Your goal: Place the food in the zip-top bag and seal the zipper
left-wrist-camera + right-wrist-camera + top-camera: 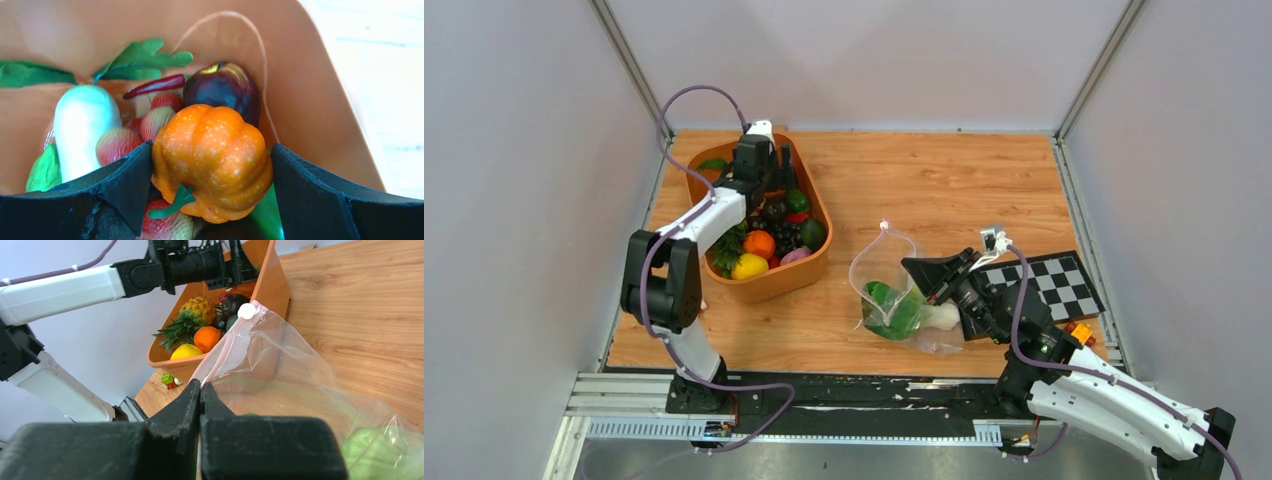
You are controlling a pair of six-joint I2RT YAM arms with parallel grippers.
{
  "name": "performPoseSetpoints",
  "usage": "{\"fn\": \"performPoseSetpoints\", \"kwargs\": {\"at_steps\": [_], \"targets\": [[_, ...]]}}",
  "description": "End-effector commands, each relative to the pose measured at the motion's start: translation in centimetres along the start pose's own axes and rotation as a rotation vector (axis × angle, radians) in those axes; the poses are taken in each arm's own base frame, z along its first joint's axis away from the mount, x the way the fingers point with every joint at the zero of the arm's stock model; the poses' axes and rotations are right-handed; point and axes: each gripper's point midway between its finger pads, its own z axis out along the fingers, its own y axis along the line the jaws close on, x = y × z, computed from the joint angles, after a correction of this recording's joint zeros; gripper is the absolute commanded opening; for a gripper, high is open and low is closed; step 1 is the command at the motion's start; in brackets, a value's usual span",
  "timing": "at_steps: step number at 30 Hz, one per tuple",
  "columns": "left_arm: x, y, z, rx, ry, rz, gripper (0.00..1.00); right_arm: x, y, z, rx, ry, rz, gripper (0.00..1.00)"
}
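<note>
From above, the bag [894, 290] lies on the desk [944, 180], its long axis running near to far and its mouth facing left, toward the tub. Greens [889, 308] sit in its near end. The right gripper [911, 266] meets its right edge. A checkered board [1054, 280] lies just behind that arm. The left gripper [764, 185] is down in the tub [809, 270].

The left wrist view shows that gripper's jaws wide, flanking a pumpkin [210, 175]. Whether they squeeze it I cannot tell. A plum [222, 90], a chilli [155, 86] and a radish [82, 130] crowd round.

The right wrist view shows the right gripper closed, pinching the bag by its zipper [220, 352], which slants up toward the tub.
</note>
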Motion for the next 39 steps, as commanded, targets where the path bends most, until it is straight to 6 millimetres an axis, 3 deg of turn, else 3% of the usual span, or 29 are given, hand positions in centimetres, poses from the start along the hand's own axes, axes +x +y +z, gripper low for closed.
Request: {"fn": "performPoseSetpoints", "kwargs": {"at_steps": [1, 5, 9, 17, 23, 30, 39], "targets": [[-3.8, -0.3, -4.8, 0.062, -0.113, -0.039, 0.59, -2.3, 1.4, -0.3, -0.037, -0.058, 0.016, 0.0], [-5.1, -1.3, -8.3, 0.153, -0.176, -0.057, 0.57, -2.2, 1.1, -0.6, -0.032, -0.061, 0.028, 0.0], [-5.1, -1.3, -10.3, 0.184, -0.195, -0.06, 0.57, -2.1, 1.1, -0.6, -0.03, -0.057, 0.029, 0.0], [-3.9, -3.3, -13.9, 0.342, -0.196, -0.091, 0.56, -1.8, 1.2, -0.5, -0.037, -0.054, 0.046, 0.0], [-2.3, -5.2, -17.7, 0.513, -0.201, -0.138, 0.55, -1.0, 1.0, -0.1, -0.039, -0.035, 0.051, 0.0], [-1.1, -8.8, -23.8, 0.774, -0.237, -0.14, 0.55, -0.7, 1.1, 0.6, -0.033, -0.018, 0.036, 0.0], [0.6, -12.7, -33.1, 1.069, -0.318, -0.139, 0.55, 0.0, 0.7, 0.7, -0.031, -0.013, 0.041, 0.0]]}}
